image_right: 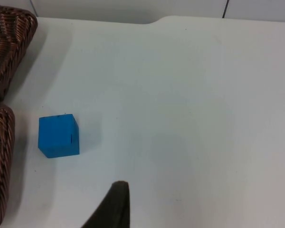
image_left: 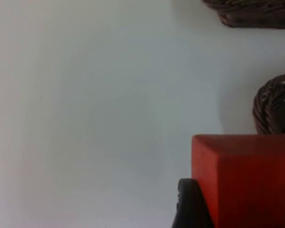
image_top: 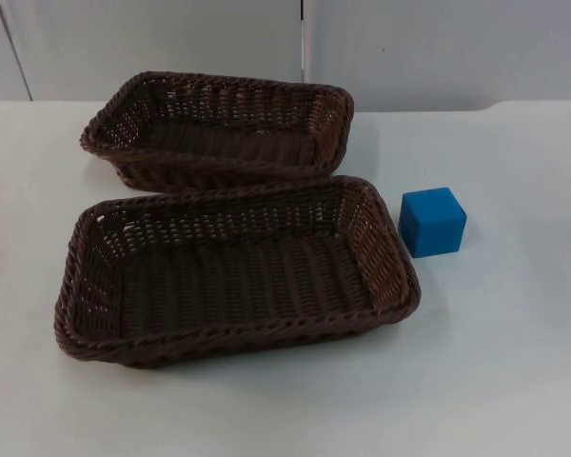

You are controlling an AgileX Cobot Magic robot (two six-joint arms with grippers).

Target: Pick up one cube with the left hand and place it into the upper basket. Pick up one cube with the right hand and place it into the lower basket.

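Observation:
A red cube (image_left: 247,180) sits close in the left wrist view, with my left gripper (image_left: 242,216) shut on it; one black fingertip (image_left: 190,204) presses its side. A blue cube (image_top: 432,221) (image_right: 59,135) rests on the white table just right of the lower basket (image_top: 390,257). The upper basket (image_top: 333,124) stands behind it, and both baskets hold nothing. My right gripper (image_right: 115,209) hovers over the bare table, short of the blue cube and to its right, waiting.
Both brown wicker baskets nearly touch in the middle of the table. Their corners (image_left: 275,104) (image_right: 0,156) lie near each wrist view's edge. The grey partition wall (image_top: 409,48) closes off the table's far side.

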